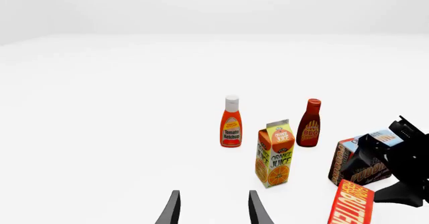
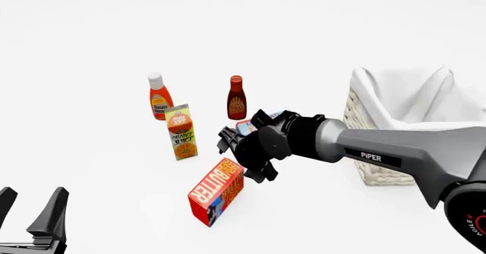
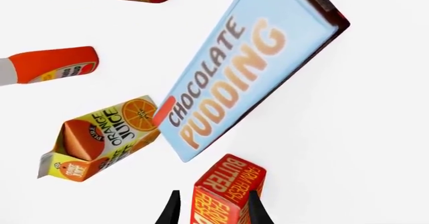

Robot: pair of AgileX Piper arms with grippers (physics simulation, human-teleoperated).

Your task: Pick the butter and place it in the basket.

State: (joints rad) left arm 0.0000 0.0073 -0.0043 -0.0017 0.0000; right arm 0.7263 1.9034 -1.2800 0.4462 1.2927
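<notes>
Front view alone shows basket point(image 2: 395, 103) beyond butter point(image 2: 218, 190).

The butter point(image 2: 216, 192) looked like printed card, the basket point(image 2: 379, 146) rough woven wicker lined with soft white cloth point(image 2: 402, 97), the right arm point(image 2: 395, 151) smooth grey.

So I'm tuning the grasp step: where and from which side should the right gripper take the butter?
Grip the butter across its narrow width, on the two long side faces, near the end by the right gripper, coming from above. It lies flat, long axis running away from the camera, and the chocolate pudding box crowds the far end, so staying short of it seems safer.
</notes>
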